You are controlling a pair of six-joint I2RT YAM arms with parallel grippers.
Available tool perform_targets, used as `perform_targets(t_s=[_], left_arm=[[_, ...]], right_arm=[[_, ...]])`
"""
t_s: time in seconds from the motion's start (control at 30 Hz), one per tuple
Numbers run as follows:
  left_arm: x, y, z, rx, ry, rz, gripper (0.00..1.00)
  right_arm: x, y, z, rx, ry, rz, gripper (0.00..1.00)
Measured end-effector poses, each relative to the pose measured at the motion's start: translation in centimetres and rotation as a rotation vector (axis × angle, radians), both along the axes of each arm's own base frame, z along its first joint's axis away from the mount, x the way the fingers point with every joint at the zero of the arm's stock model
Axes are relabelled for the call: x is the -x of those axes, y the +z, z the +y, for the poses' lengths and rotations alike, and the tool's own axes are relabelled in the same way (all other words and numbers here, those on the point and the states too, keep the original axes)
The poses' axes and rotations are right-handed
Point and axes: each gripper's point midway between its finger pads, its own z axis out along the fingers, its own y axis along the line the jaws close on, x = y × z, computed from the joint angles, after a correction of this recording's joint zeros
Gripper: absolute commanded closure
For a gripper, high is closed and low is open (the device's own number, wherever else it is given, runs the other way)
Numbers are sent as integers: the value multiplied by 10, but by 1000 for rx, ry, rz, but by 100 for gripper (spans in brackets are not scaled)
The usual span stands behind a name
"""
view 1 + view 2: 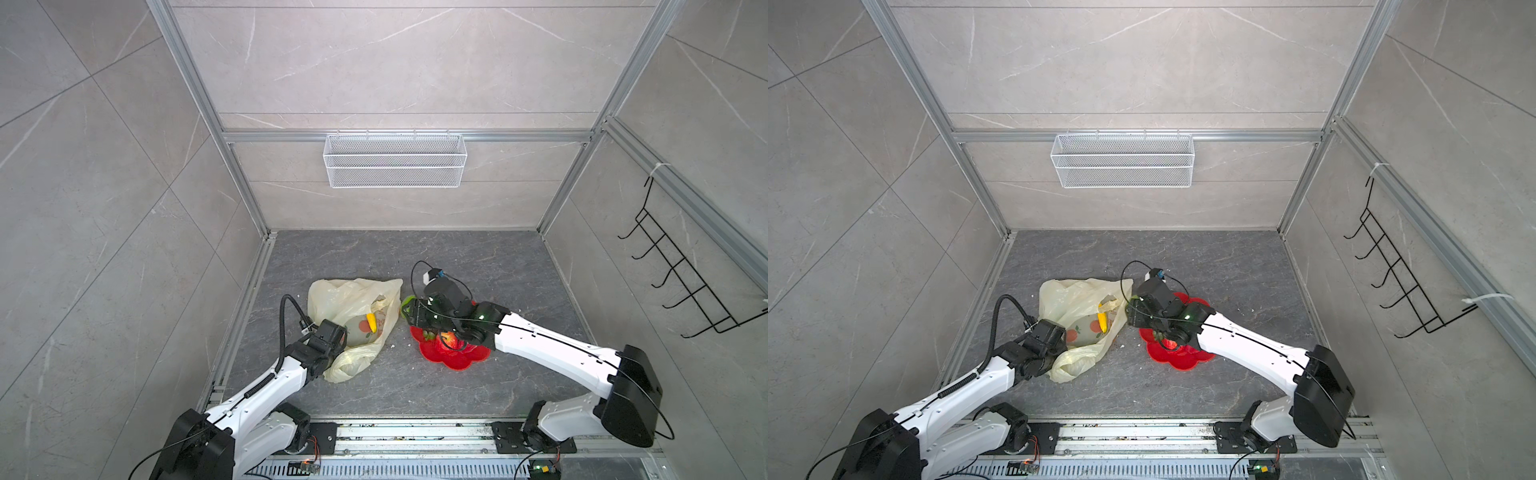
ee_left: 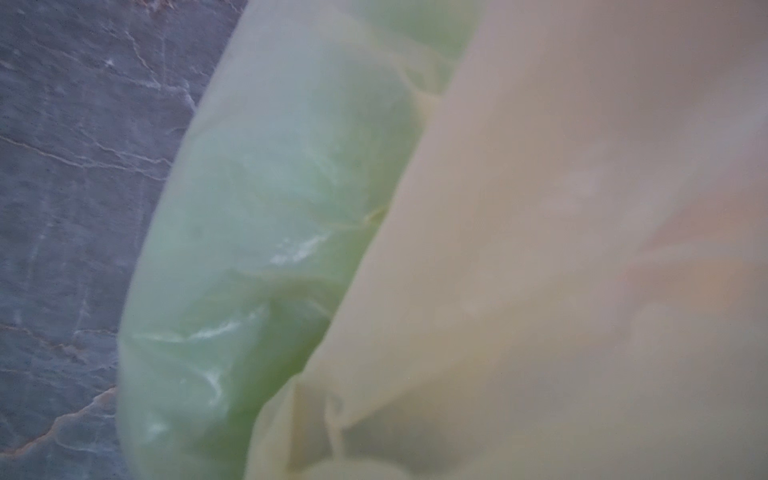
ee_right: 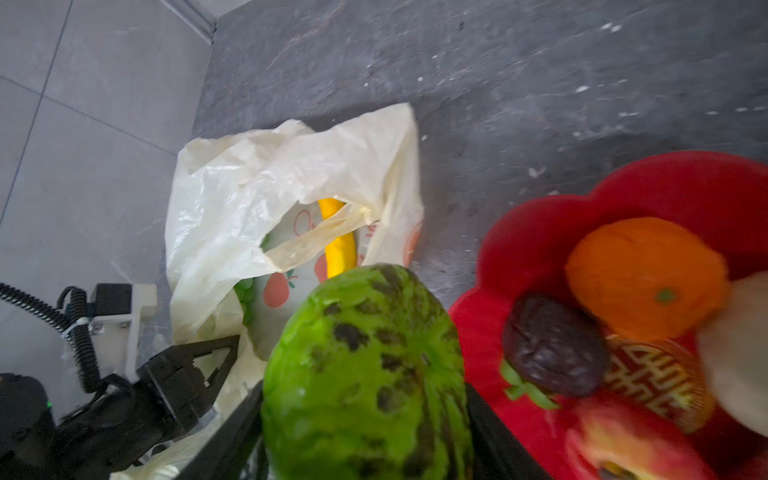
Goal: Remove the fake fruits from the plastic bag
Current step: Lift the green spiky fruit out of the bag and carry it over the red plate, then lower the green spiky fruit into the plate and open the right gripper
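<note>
The pale-yellow plastic bag (image 1: pixel 345 299) (image 1: pixel 1071 299) lies crumpled at the left of the dark floor, mouth towards the middle. A yellow banana (image 1: pixel 371 322) (image 3: pixel 338 245) and green grapes (image 3: pixel 246 291) show inside it. My left gripper (image 1: pixel 341 334) (image 3: pixel 216 357) is shut on the bag's near-left edge; bag film (image 2: pixel 540 208) fills the left wrist view. My right gripper (image 1: pixel 409 311) (image 3: pixel 365 436) is shut on a green round fruit (image 3: pixel 365 365) with dark spots, between the bag's mouth and the red plate (image 1: pixel 457 359). The plate holds an orange (image 3: pixel 644 274), a dark brown fruit (image 3: pixel 552 345), a red apple (image 3: pixel 631 449) and a beige peach (image 3: pixel 739 357).
A white mesh basket (image 1: pixel 395 160) hangs on the back wall. A black hook rack (image 1: pixel 681 282) hangs on the right wall. Aluminium frame rails (image 1: pixel 245 307) edge the floor close to the bag's left side. Small white crumbs (image 3: pixel 582 89) dot the floor.
</note>
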Motion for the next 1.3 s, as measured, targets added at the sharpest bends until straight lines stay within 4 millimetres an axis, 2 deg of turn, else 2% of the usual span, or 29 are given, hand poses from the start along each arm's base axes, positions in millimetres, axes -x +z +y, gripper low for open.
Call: perform_targets(t_s=[0.33,0.6,0.73,0.83,1.03,1.3], left_arm=[[0,0,-1,1,-8,1,87],[-2,1,-2,8,-9,-10,87],[-2,1,-2,9,-9,-11,87],[-2,1,-2,9,-8,-10,87],[-2,1,-2,8,-9,-10,87],[-2,3,-2,13,-8,-20,87]], right_arm=[[-12,-40,-92,127,-174,107,40],[-18,-51,-172,177,-352,177,40],[-15,-64,-201,203,-414,215,40],[-9,-75,-209,214,-424,253,40],[-4,-91,-209,236,-406,286,40],[-9,-105,-202,234,-384,316,39]])
